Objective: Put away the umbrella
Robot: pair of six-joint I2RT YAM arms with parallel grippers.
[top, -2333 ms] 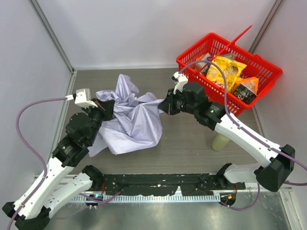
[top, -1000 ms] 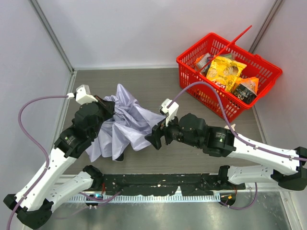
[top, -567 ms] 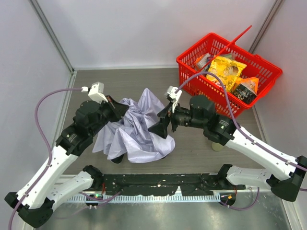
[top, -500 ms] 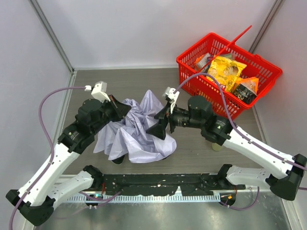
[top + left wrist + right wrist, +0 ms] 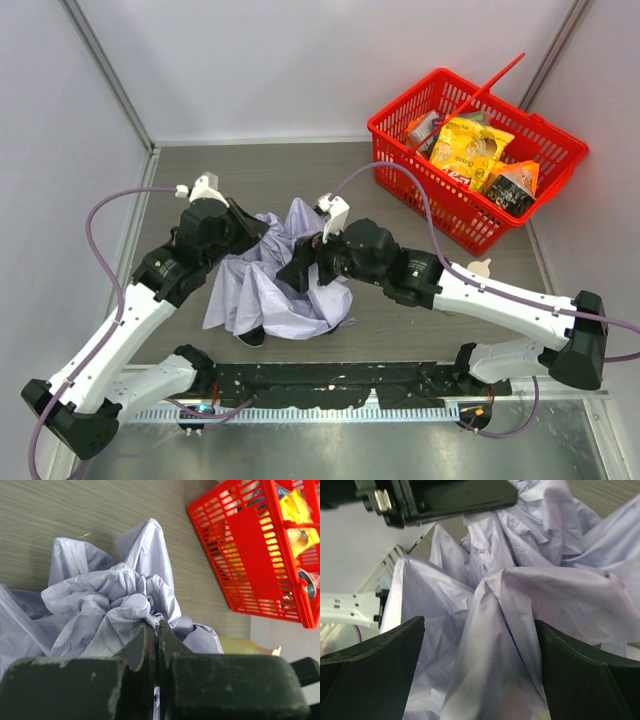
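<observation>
The umbrella [image 5: 262, 292] hangs as a crumpled bundle of pale lavender fabric from my left gripper, above the table; its shaft and handle are hidden. A small dark part [image 5: 252, 338] pokes out at the bundle's near edge. My left gripper [image 5: 258, 228] is at the bundle's upper left, shut on a bunched fold of umbrella fabric [image 5: 127, 607]; its fingertips [image 5: 148, 628] pinch it. My right gripper [image 5: 300, 268] is at the bundle's right side and open wide. In the right wrist view a raised ridge of fabric [image 5: 490, 630] stands between its spread fingers [image 5: 395, 645], untouched.
A red basket [image 5: 432, 196] holding snack packets [image 5: 468, 145] stands at the back right, its wall [image 5: 250, 555] also showing in the left wrist view. A pale cream object [image 5: 479, 267] stands by my right forearm. Grey walls close in on three sides.
My right arm has swung left and toward the front beside the hanging fabric, its jaws widening fully. My left gripper kept its pinch and shifted slightly, and the fabric bunched tighter.
</observation>
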